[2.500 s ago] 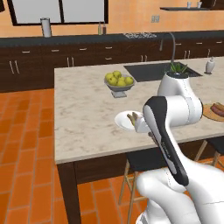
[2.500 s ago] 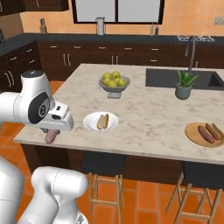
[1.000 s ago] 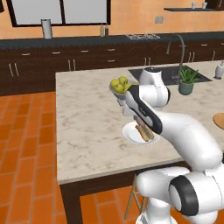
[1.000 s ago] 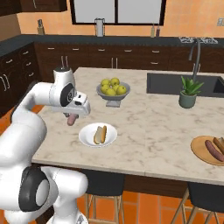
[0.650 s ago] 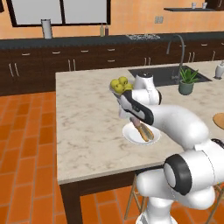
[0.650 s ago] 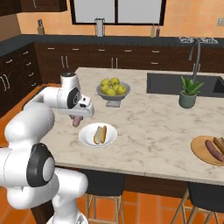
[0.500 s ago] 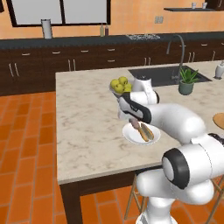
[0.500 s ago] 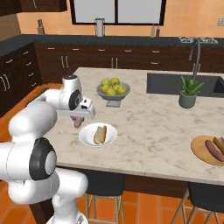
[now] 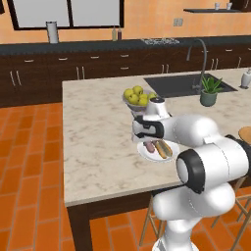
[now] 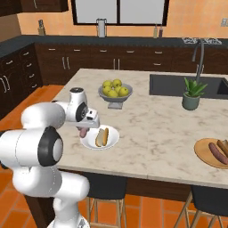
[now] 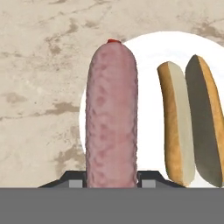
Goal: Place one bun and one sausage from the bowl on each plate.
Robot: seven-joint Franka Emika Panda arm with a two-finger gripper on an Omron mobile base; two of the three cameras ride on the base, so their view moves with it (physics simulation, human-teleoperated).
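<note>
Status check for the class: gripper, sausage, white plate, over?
Gripper shut on sausage, over the white plate rim. Bun already on the plate. Nothing in the way, over.

arm (image 9: 196,132): glossy white rounded shells | joints: dark rings | claw (image 10: 84,129): small dark finger tips

both base cams sit behind the arm, left and right, looking down over the same island counter (image 9: 93,132); hand cam is right up close over the white plate (image 11: 151,109)
</note>
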